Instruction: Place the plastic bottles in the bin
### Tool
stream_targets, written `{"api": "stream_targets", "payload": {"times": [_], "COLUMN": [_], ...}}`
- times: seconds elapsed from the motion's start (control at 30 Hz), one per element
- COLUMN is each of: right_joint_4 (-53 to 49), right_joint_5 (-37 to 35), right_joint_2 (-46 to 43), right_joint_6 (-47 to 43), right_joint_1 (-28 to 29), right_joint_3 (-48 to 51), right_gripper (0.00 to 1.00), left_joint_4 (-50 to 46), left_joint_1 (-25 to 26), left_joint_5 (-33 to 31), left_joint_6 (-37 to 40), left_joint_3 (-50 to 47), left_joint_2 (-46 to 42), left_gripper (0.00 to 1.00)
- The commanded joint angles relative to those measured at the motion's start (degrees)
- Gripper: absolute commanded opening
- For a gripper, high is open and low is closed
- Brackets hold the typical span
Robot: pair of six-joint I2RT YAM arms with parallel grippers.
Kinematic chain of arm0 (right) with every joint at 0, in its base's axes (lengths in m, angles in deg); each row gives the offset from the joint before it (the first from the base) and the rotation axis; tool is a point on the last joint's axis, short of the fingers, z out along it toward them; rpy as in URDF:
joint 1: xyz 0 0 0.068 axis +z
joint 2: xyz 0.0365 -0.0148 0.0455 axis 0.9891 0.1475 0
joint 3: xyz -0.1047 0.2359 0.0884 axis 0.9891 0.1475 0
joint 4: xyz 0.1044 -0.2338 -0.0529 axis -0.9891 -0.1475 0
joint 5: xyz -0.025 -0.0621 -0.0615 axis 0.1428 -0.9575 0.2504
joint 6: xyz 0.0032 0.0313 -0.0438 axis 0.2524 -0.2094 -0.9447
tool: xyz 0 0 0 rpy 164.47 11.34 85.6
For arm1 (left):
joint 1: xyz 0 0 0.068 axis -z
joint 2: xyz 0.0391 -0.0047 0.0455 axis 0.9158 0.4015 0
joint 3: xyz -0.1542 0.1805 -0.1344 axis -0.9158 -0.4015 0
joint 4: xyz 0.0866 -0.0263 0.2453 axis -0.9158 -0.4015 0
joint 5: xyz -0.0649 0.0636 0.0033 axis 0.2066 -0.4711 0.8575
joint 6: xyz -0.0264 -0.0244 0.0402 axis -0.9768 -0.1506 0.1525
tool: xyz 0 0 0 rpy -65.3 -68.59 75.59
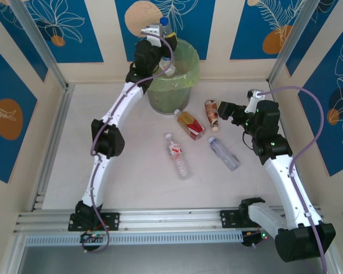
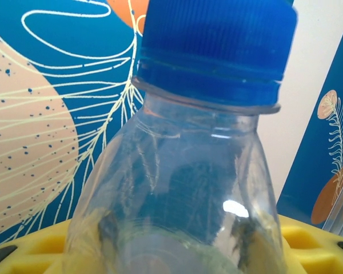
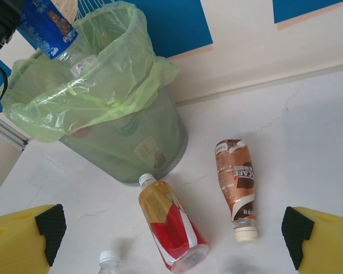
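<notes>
Gripping blue-capped bottle (image 2: 183, 171) over bin (image 1: 191, 60) with left pincer (image 2: 171, 251), right pincer (image 3: 171, 231) wide open. Expect brown bottle (image 3: 235, 185) light, thin-walled, slick; take mid-body, across label.

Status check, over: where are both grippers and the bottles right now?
Left gripper shut on blue-capped bottle over bin. Right gripper open above amber bottle, brown bottle. No obstruction seen.
</notes>
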Motion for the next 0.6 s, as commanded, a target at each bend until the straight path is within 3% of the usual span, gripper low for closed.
{"api": "stream_targets", "payload": {"times": [0.0,0.27,0.57], "right_joint_4": [1.7,2.0,1.9], "right_joint_5": [0.8,1.4,2.0], "right_joint_2": [0.3,1.3,1.5], "right_joint_6": [0.9,1.5,2.0], "right_joint_1": [-0.4,-0.4,-0.4], "right_joint_3": [0.0,0.0,0.1], "right_gripper": [0.99,1.0,1.0], "left_joint_4": [-5.7,-7.3,-21.1], "left_joint_1": [-0.6,-0.3,-2.2], "left_joint_5": [-0.4,2.6,-11.3], "left_joint_6": [2.2,3.6,4.4], "left_joint_3": [-0.7,-0.6,-0.6], "left_joint_2": [3.1,-2.6,-9.6], "left_gripper": [0.4,0.41,0.39]}}
